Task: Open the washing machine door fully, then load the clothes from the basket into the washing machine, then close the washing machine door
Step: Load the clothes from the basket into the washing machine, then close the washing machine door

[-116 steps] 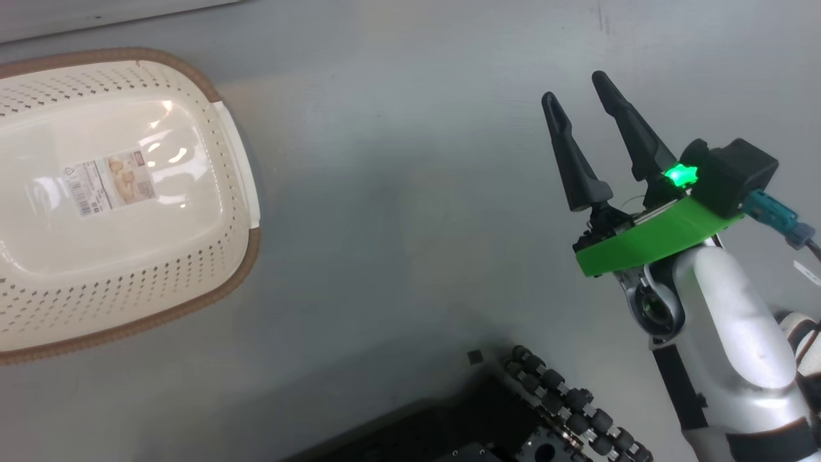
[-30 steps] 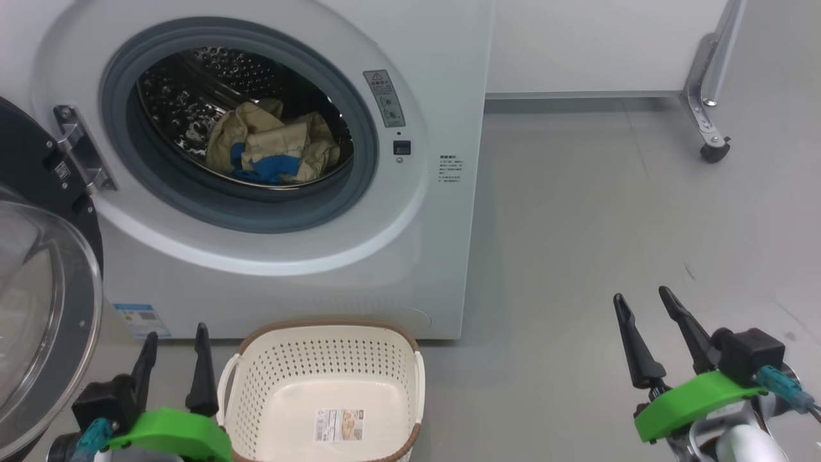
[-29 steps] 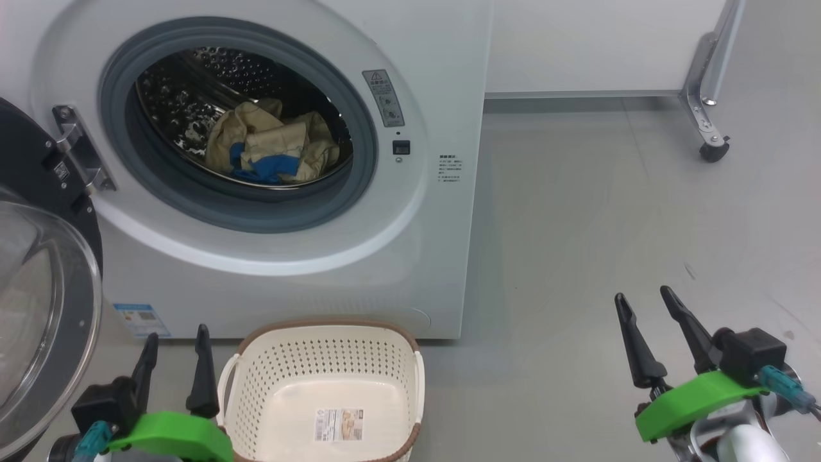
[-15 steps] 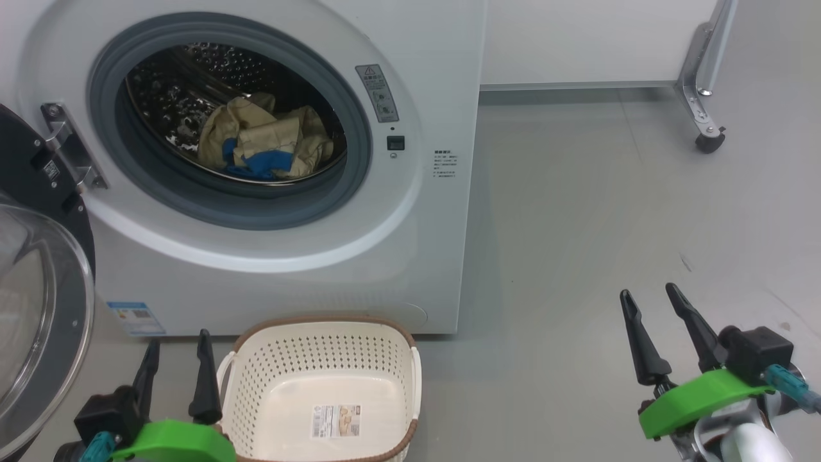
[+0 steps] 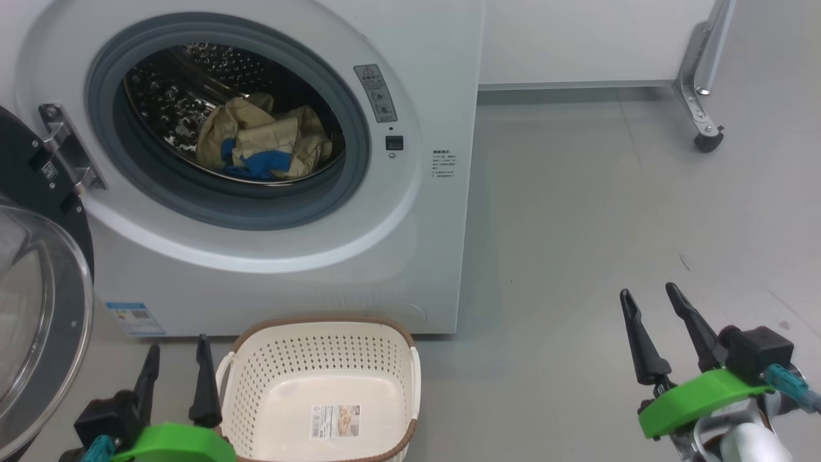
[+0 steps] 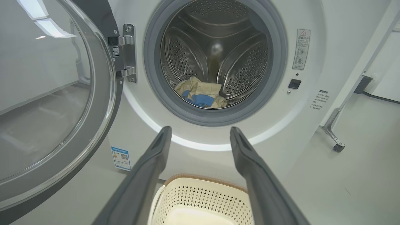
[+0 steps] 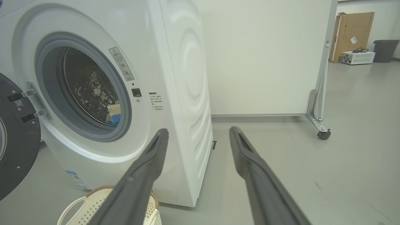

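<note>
No wording is legible. Positions are given relative to the drum opening (image 5: 288, 77) of the washing machine (image 5: 410, 276).

- Just right of the opening: a grey vertical label (image 5: 375, 93) with a warning triangle at its top and pictograms below.
- Further right: a small block of printed lines (image 5: 443, 164), too small to read.
- Below left: a blue sticker (image 5: 133, 317) with a QR code.
- Left, beside the hinge: a small QR sticker (image 6: 115, 51) on the washing machine door (image 6: 107, 93).
- Below: the basket (image 5: 321, 324), with a picture label (image 5: 335, 421) on its floor, text unreadable.

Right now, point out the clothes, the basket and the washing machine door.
the clothes (image 5: 269, 138): head view, yellow fold
the basket (image 5: 321, 353): head view, perforated back wall
the washing machine door (image 6: 47, 103): left wrist view, glass bowl
</note>
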### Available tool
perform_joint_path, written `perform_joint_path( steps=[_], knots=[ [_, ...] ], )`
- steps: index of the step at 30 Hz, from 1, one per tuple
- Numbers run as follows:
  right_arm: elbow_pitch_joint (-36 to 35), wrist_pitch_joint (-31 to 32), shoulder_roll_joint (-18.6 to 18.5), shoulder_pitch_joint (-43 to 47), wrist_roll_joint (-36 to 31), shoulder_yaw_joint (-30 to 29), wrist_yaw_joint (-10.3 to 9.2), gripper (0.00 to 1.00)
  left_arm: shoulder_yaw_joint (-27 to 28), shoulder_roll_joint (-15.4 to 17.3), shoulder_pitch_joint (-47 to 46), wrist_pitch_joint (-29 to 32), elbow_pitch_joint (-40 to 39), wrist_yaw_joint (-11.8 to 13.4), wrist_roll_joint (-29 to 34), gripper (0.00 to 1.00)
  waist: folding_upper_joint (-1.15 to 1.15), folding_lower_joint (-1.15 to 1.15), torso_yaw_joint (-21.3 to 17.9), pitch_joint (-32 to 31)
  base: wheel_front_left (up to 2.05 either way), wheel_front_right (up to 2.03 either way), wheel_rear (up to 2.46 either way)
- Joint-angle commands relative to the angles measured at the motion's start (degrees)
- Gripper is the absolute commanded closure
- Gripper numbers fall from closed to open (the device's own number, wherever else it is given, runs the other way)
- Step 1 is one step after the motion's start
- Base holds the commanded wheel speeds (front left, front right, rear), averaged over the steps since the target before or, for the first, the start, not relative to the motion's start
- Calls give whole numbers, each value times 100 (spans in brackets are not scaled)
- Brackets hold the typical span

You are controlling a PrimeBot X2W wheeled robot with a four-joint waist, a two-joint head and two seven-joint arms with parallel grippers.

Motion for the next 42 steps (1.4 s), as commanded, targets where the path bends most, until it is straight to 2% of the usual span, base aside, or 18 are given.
perform_joint_path(
  steps=[1, 18, 34, 42],
  knots=[
    [-193, -56, -31, -248, 3, 144, 0, 0, 245, 31, -250, -82, -140, -42, 61, 0, 0, 0, -3, 1, 0, 0, 0],
    [-209, -56, -31, -296, -9, 175, 0, 0, 284, -66, -308, -82, -55, -112, 276, 0, 0, 0, 24, 75, 0, 0, 0],
    [-193, -56, -31, -324, -48, 168, 0, 0, 328, -123, -332, -82, 8, -125, 206, 0, 0, 0, 44, 75, -1, 1, 0],
    [-184, -56, -31, -332, -56, 160, 0, 0, 317, -104, -340, -82, -26, -125, 127, 0, 0, 0, 70, 83, -88, 79, 9]
  ],
)
